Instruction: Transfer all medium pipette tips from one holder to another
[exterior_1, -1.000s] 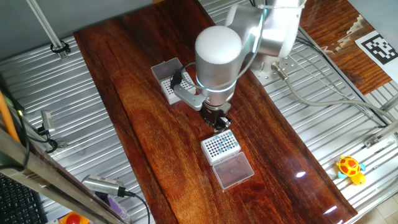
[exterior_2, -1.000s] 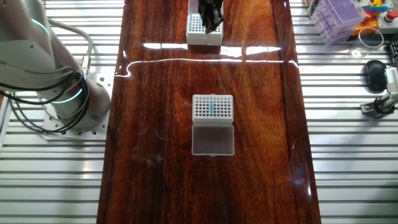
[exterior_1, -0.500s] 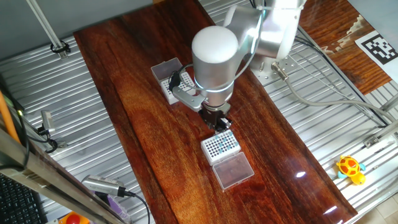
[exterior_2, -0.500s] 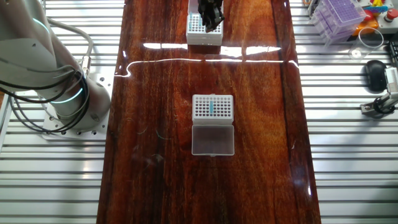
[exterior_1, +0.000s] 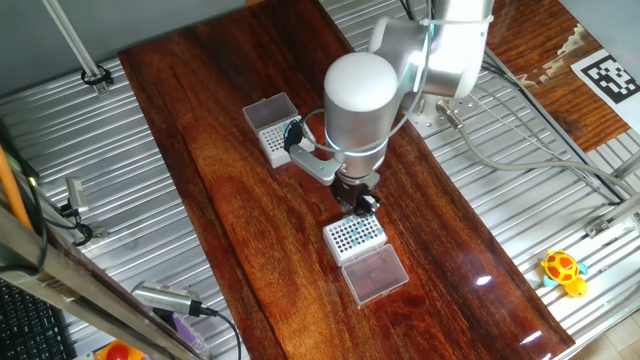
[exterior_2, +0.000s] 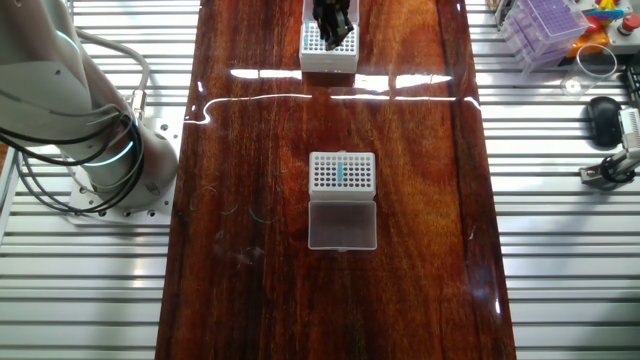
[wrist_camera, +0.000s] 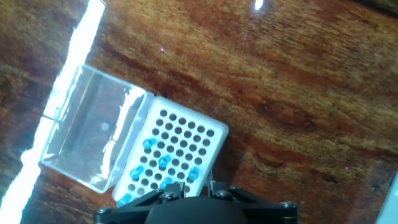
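1. A glossy reddish-brown wooden table (exterior_1: 230, 180) runs diagonally across one fixed view, flanked by ribbed metal decking.
2. A white-capped silver arm (exterior_1: 358, 100) fills upper centre.
3. A white perforated rack (wrist_camera: 171, 158) with clear hinged lid (wrist_camera: 93, 134) sits lower left in the hand view.
4. A black gripper (exterior_1: 357, 198) hangs over the rack; whether its jaws are spread or closed cannot be told.
5. Tiny teal-blue pipette tips (wrist_camera: 163, 162) dot the rack's lower holes.

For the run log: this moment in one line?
gripper above white rack | grip state unclear | rack holds few teal tips | second rack apart
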